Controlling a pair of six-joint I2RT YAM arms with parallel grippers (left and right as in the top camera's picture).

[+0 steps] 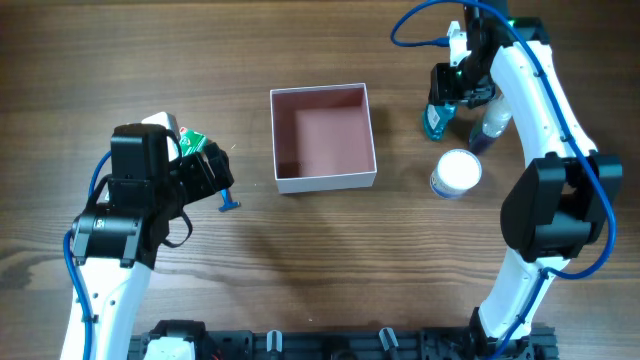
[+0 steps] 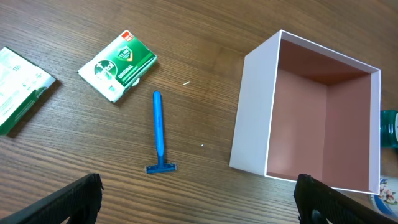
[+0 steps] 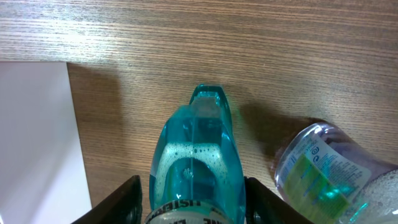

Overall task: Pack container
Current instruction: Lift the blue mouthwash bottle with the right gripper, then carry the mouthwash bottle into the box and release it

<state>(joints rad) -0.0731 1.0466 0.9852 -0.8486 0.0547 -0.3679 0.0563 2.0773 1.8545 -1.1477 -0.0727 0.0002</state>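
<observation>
The container (image 1: 322, 137) is a square white box with a pink inside, open and empty, at the table's middle; it also shows in the left wrist view (image 2: 323, 112). My left gripper (image 1: 215, 180) is open and empty (image 2: 199, 208), just left of the box, above a blue razor (image 1: 228, 203) (image 2: 159, 134). My right gripper (image 1: 455, 85) sits at the back right, its fingers (image 3: 194, 190) closing around a teal mouthwash bottle (image 1: 436, 120) (image 3: 196, 143). The box's white wall (image 3: 37, 143) lies left of the bottle.
A green packet (image 1: 190, 143) (image 2: 118, 65) and a pale green-white packet (image 2: 18, 87) lie left of the razor. A clear bottle with a green label (image 1: 490, 128) (image 3: 323, 174) stands right of the teal one. A round white-lidded jar (image 1: 456, 172) stands in front of them.
</observation>
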